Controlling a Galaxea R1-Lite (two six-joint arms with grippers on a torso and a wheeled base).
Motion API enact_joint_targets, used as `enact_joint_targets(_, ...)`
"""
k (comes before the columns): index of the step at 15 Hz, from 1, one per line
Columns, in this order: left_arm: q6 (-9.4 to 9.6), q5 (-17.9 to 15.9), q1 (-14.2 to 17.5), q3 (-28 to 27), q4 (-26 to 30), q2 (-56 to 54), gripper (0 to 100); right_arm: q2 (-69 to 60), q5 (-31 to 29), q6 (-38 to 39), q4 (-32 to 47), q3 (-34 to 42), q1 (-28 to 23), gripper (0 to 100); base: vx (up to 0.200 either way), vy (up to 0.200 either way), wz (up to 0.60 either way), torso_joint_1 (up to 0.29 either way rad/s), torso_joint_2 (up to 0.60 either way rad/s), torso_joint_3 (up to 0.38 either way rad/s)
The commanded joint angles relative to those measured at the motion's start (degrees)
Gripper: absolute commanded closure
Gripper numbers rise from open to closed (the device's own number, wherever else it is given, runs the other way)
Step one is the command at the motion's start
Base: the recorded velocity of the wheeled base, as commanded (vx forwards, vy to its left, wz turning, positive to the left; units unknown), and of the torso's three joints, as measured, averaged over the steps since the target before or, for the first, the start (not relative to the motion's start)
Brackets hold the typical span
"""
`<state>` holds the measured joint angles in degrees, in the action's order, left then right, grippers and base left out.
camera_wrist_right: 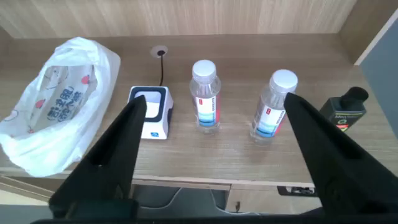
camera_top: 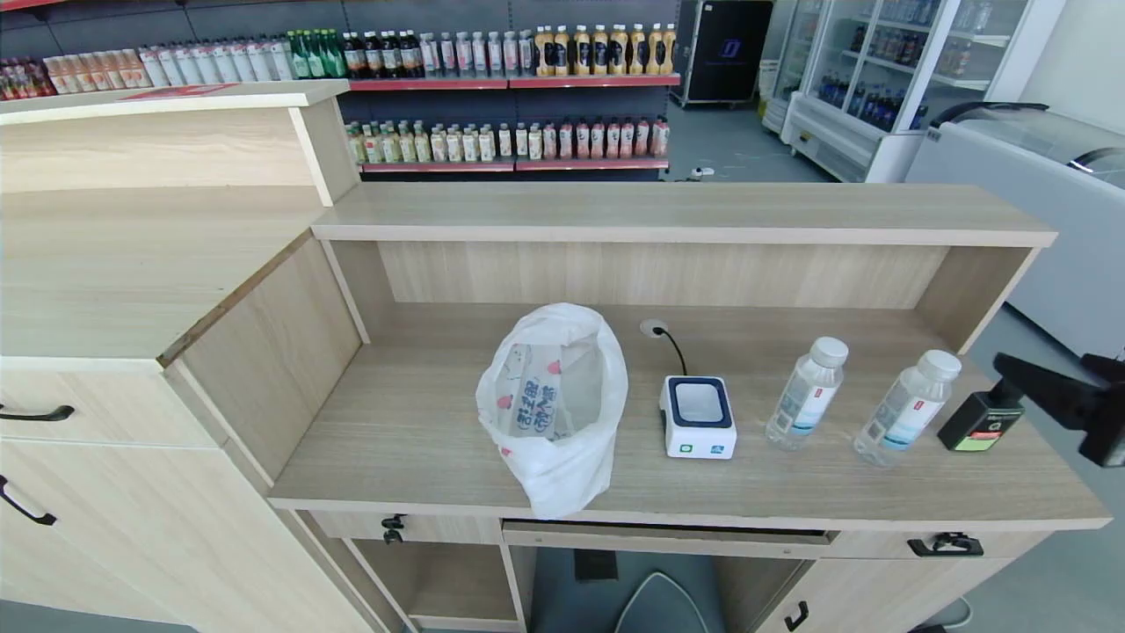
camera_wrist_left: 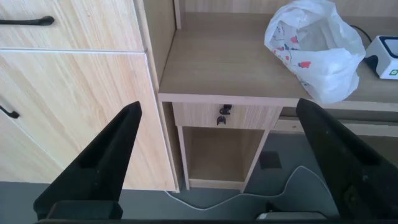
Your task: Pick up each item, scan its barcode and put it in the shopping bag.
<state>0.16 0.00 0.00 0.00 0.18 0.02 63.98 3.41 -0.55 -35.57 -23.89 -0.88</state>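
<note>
Head view: on the wooden desk (camera_top: 422, 440) stand, left to right, one white shopping bag (camera_top: 554, 404), one barcode scanner (camera_top: 697, 416), two water bottles (camera_top: 806, 393) (camera_top: 907, 407) and one dark bottle (camera_top: 982, 422).

Left wrist view: the left gripper (camera_wrist_left: 219, 104) is spread wide and empty, in front of the desk and higher than its top.

Right wrist view: the right gripper (camera_wrist_right: 215, 99) is spread wide and empty, near the dark bottle.

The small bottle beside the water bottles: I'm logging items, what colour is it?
The small bottle is black, with a green-and-red label; head view shows it best.
</note>
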Motion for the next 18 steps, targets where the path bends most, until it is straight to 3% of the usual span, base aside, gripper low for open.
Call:
enact_joint_targets(1, 0.02, 0.0, 0.0, 0.0, 0.0, 0.0, 0, 25.8, 1.2, -4.3, -15.6, 0.8, 0.1, 0, 0.000, 0.000, 0.00, 0.000, 0.00, 0.000)
enact_joint_targets(5, 0.02, 0.0, 0.0, 0.0, 0.0, 0.0, 0, 37.7, 1.2, -4.5, -28.8, 6.9, 0.1, 0, 0.000, 0.000, 0.00, 0.000, 0.00, 0.000)
enact_joint_targets(10, 0.02, 0.0, 0.0, 0.0, 0.0, 0.0, 0, 50.3, -0.8, -8.2, -40.2, 5.6, -0.6, 0, 0.000, 0.000, 0.00, 0.000, 0.00, 0.000)
enact_joint_targets(12, 0.02, 0.0, 0.0, 0.0, 0.0, 0.0, 0, 53.2, -3.1, -8.4, -43.0, 5.4, -0.5, 0, 0.000, 0.000, 0.00, 0.000, 0.00, 0.000)
enact_joint_targets(18, 0.02, 0.0, 0.0, 0.0, 0.0, 0.0, 0, 60.0, -2.4, -7.7, -50.1, -0.5, 0.6, 0, 0.000, 0.000, 0.00, 0.000, 0.00, 0.000)
